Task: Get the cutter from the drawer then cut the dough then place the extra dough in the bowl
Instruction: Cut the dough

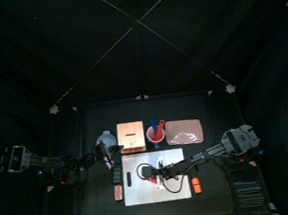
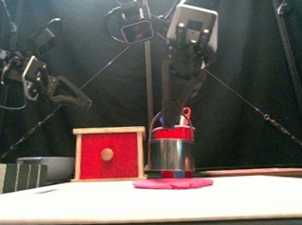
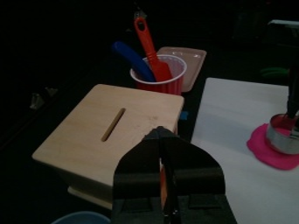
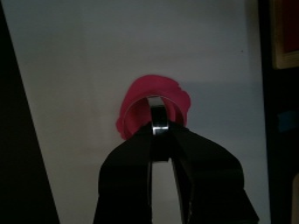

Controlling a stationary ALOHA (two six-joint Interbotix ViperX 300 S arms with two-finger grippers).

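Cutter on dough, inside board edges | right pincer clamped on it | left pincer closed, empty

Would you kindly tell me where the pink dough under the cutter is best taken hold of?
Probably by the thin rim of the dough that sticks out past the cutter. Come from straight above, with one jaw just outside the edge. The dough lies flat on the white board, so it offers no side to pinch, and the cutter stands on its middle.
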